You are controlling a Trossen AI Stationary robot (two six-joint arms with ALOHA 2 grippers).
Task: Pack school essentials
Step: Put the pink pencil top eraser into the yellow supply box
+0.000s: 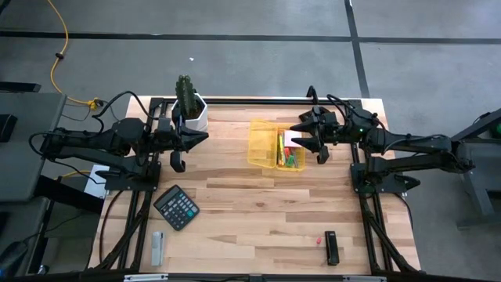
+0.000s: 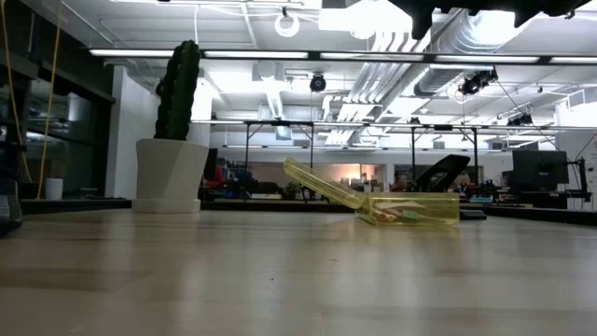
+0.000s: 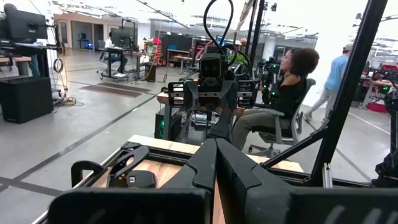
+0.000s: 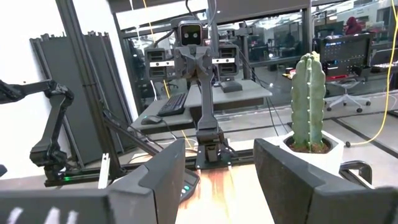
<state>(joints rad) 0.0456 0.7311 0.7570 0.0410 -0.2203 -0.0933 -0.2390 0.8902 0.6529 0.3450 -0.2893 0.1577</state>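
Toward the back edge of the worktop (image 1: 258, 196), slightly right of centre, lies an open yellow pencil case (image 1: 275, 144), its clear lid (image 2: 322, 187) tilted up to the left as the low view shows. Inside it sit several school essentials: a pink sticky-note pad (image 1: 292, 140) at the right side, and beside it a cluster of thin coloured pieces (image 1: 286, 155), red, green and yellow, too small to name one by one. The lid stands open, presumably so that things can be dropped straight in from above.

The right gripper (image 1: 311, 139) hangs just over the case's right edge, near the pad, raised off the wood; its fingers (image 4: 289, 171) are partly open with nothing between them. That pose suits either a release into the case or a readying for the next pick.

The left gripper (image 1: 178, 155) waits near the back left corner, beside a potted cactus (image 1: 189, 106) in a white pot, its fingers pressed together and holding nothing.

Well apart from the case, a dark calculator (image 1: 176, 207) lies near the left edge with a small grey bar (image 1: 157, 248) at the front left corner. Near the front right corner rest a small black object (image 1: 333, 247) and a tiny red piece (image 1: 318, 241), which I judge is not yet packed.
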